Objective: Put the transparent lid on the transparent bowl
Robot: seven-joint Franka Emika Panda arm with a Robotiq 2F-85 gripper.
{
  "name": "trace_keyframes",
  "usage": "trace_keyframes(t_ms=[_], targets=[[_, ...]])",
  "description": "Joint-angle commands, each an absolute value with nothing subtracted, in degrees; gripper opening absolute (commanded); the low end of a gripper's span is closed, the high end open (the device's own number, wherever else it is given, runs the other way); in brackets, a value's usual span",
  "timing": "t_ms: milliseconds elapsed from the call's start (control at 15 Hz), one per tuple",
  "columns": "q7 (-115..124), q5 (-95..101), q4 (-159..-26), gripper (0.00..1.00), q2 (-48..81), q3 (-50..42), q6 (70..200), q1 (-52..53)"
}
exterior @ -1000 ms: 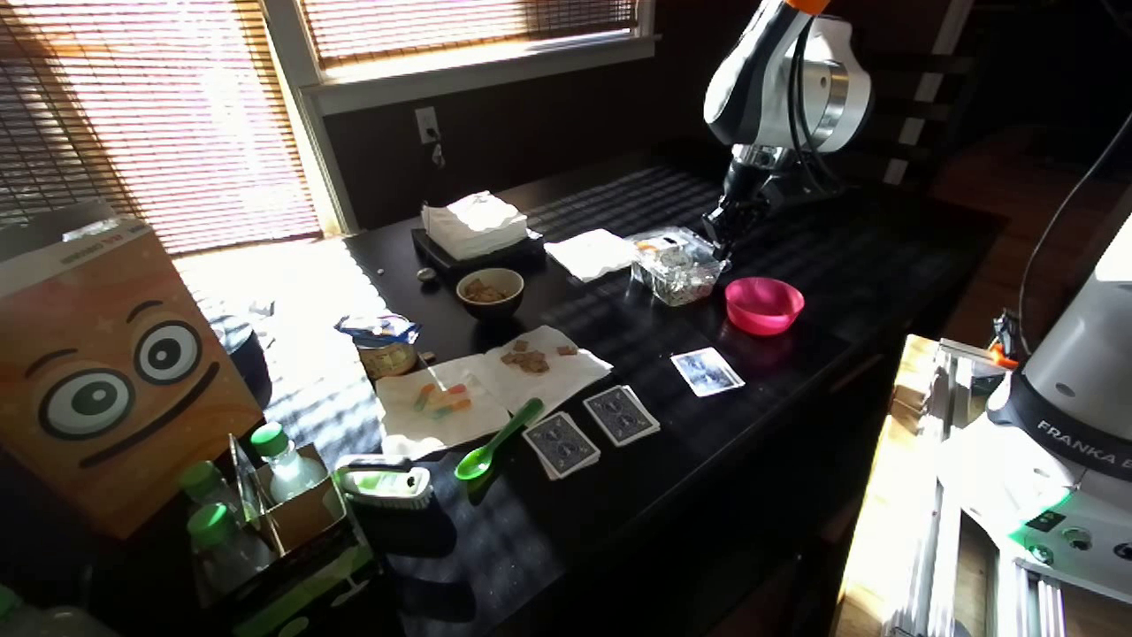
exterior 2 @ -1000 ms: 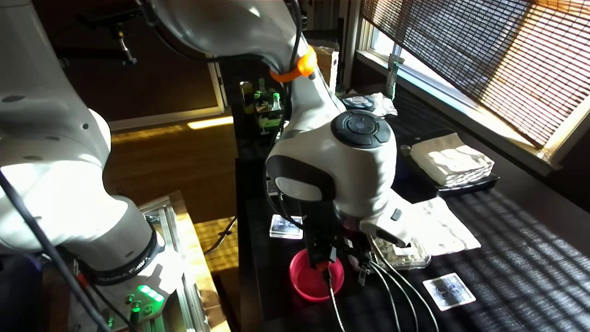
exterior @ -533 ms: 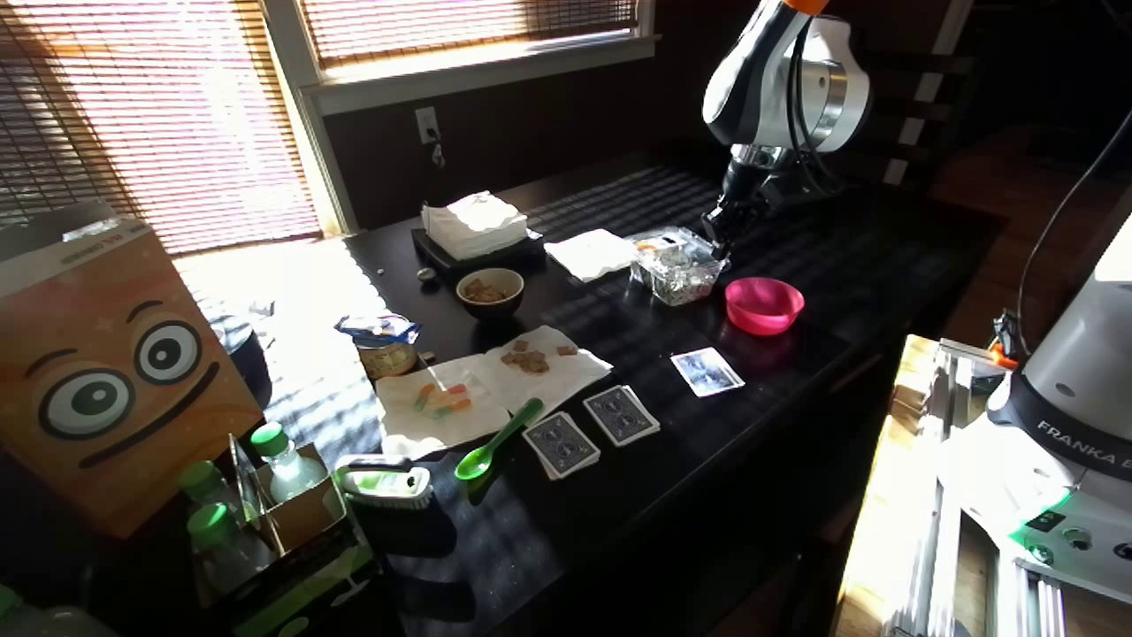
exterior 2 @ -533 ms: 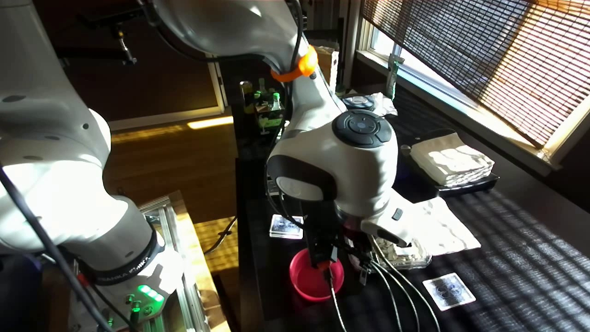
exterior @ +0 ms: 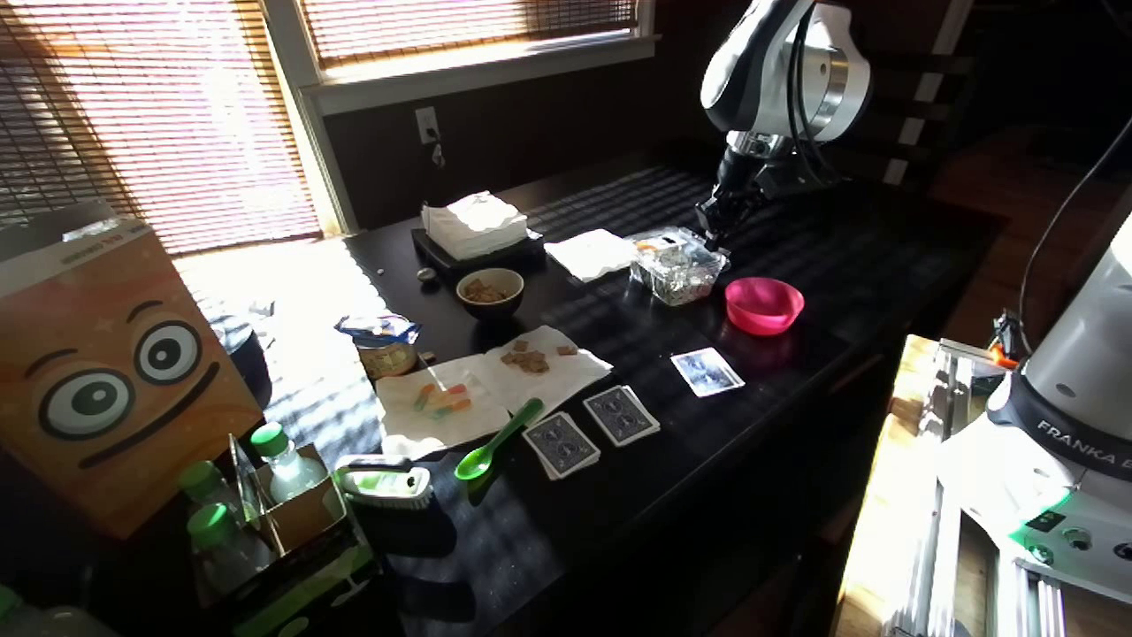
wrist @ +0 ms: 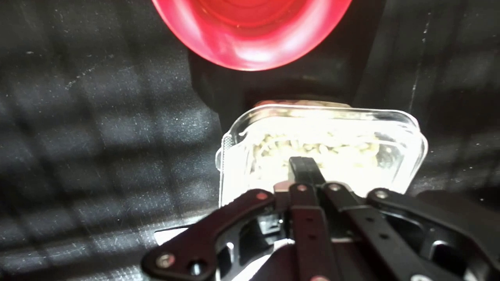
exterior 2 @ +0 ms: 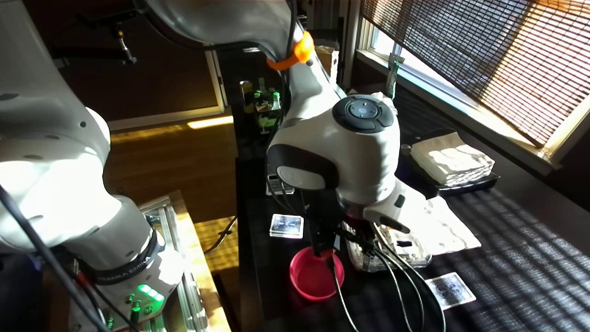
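The transparent bowl (exterior: 681, 287), a squarish clear container with pale bits inside, stands on the dark table. The transparent lid (exterior: 668, 241) appears to lie over its top, glinting strongly; glare hides whether its edge sits flush all round. In the wrist view the lid's clear rounded edge (wrist: 332, 112) shows at the far side, with a small tab at the left. My gripper (wrist: 304, 159) is shut, its dark fingertips together with nothing between them. It is above the lid, near the side by the pink bowl; I cannot tell whether it touches. In an exterior view the arm partly covers the container (exterior 2: 417, 263).
A pink bowl (exterior: 765, 320) stands close beside the container. A white sheet (exterior: 591, 255) lies on its opposite side, and a napkin stack (exterior: 475, 226) sits farther off. Playing cards (exterior: 707, 372) and a dark bowl (exterior: 491, 311) with brown pieces are on the table too.
Over the last half second the arm has risen a little and the gripper has shifted slightly up from the container's edge. The container, pink bowl and other items have stayed put.
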State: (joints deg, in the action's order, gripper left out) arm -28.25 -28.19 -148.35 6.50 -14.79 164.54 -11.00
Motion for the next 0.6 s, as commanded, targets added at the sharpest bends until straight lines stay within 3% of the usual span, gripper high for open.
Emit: trace_keyframes(t_ms=[0, 533], targets=[[-29.1, -30.3, -148.8, 0.0, 3.3, -13.4, 158.5, -10.8], [-33.3, -40.1, -147.5, 0.0, 4.1, -9.5, 154.1, -10.8]])
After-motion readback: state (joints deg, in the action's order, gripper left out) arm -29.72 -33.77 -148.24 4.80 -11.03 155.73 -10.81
